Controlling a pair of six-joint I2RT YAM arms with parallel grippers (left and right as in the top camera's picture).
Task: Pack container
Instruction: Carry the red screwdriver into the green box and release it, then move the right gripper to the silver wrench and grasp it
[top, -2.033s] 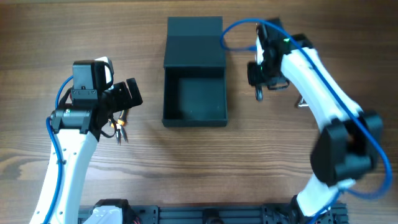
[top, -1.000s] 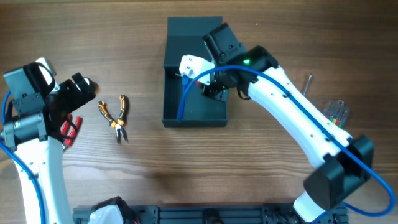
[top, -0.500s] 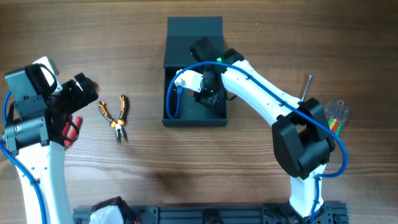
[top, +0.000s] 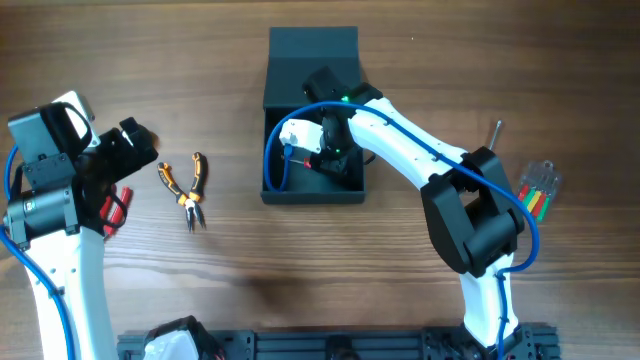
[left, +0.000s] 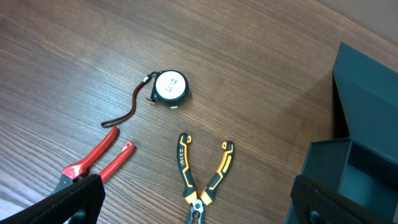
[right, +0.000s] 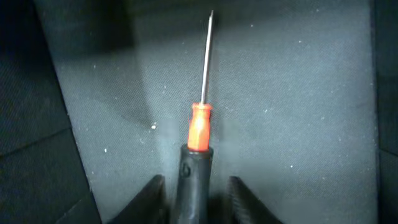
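Overhead: the container (top: 312, 190) sits open at the middle back of the worktop (top: 330, 270), lid laid flat behind it. The right arm (top: 405, 135) reaches down inside it. The left arm (top: 50, 200) hangs at the left, near orange-handled pliers (top: 187, 190).

Left wrist: the left fingers (left: 68, 200) stand wide apart above the pliers (left: 202, 180), red-handled cutters (left: 99, 158) and a tape measure (left: 170, 87); the container's corner (left: 364, 137) is at the right.

Right wrist: a screwdriver (right: 200, 124) lies on the container floor (right: 298, 93); the right fingers (right: 152, 194) flank its handle, narrowly parted, a sliver of gap on each side
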